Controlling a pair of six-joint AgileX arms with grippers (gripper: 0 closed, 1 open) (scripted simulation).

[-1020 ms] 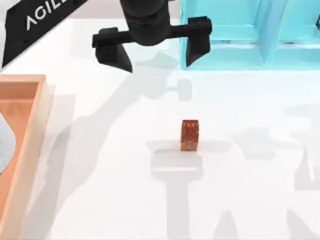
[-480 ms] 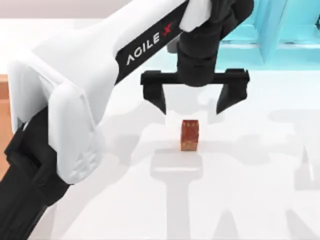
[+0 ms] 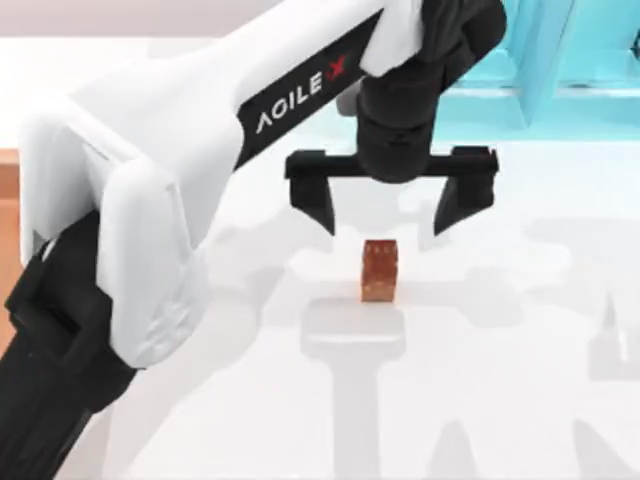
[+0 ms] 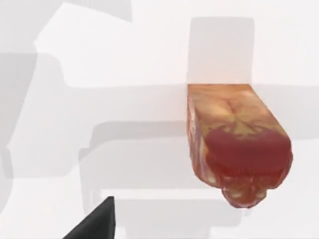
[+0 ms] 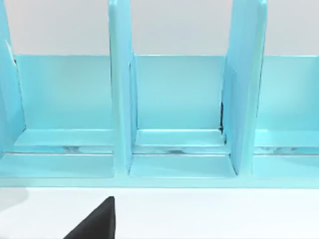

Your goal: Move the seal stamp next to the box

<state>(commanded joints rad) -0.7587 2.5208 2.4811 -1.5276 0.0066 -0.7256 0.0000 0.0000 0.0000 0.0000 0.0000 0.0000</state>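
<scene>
The seal stamp (image 3: pixel 380 270) stands upright near the middle of the white table, a reddish-brown block with gold specks. My left gripper (image 3: pixel 388 208) hangs open just behind and above it, its two black fingers spread wider than the stamp and touching nothing. In the left wrist view the stamp (image 4: pixel 234 144) lies close ahead, with one dark fingertip (image 4: pixel 97 226) at the frame's edge. A sliver of the orange box (image 3: pixel 7 200) shows at the table's left edge; my left arm hides the rest. My right gripper faces the shelf, one fingertip (image 5: pixel 97 224) showing at the bottom edge of its view.
A turquoise shelf-like frame (image 3: pixel 560 70) with upright dividers stands at the back right of the table and also appears in the right wrist view (image 5: pixel 174 109). My left arm's white body (image 3: pixel 150 230) spans the left half of the top view.
My left gripper swung from the back left over to the stamp and has just settled slightly lower behind it, still open. The stamp has not moved.
</scene>
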